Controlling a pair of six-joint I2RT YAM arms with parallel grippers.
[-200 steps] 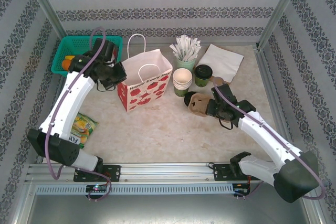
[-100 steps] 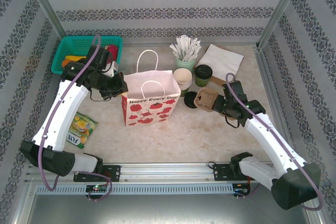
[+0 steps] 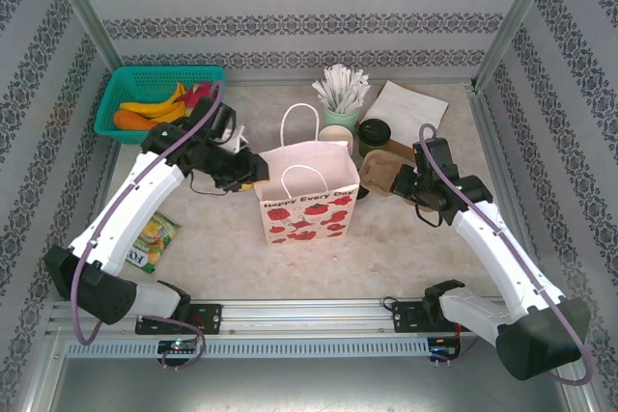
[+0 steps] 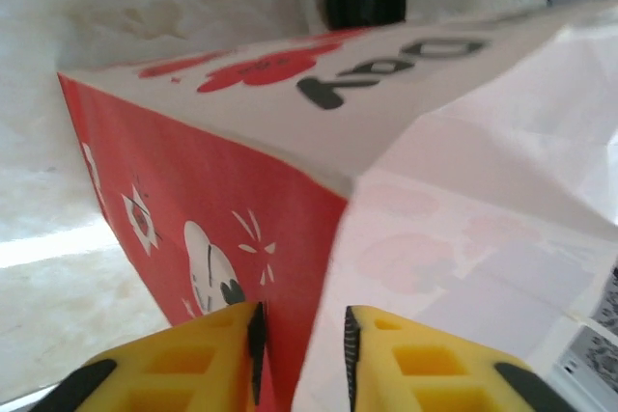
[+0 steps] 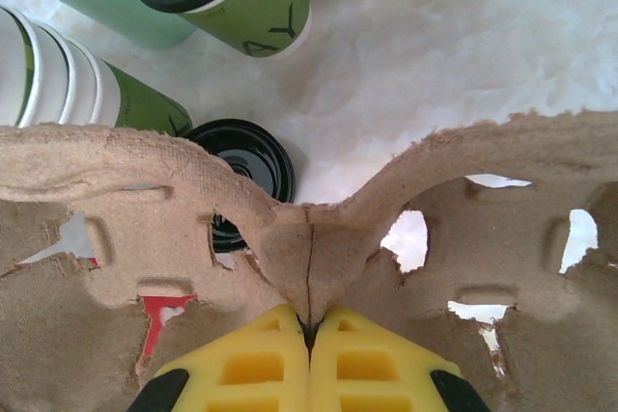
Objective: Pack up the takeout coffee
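Pulp tray, long axis across right end effector

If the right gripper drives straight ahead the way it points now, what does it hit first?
Probably the loose black lid on the table, just past the pulp tray that the right gripper is shut on; height is unclear.

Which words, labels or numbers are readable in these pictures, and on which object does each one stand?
"Happy Every": front of the paper bag, top view; a further word there is blurred.
"Day": same bag, upside down in the left wrist view, probably.
Snack packet: print too small to read.
Lidded green cup: pale mark on its wall, unreadable.
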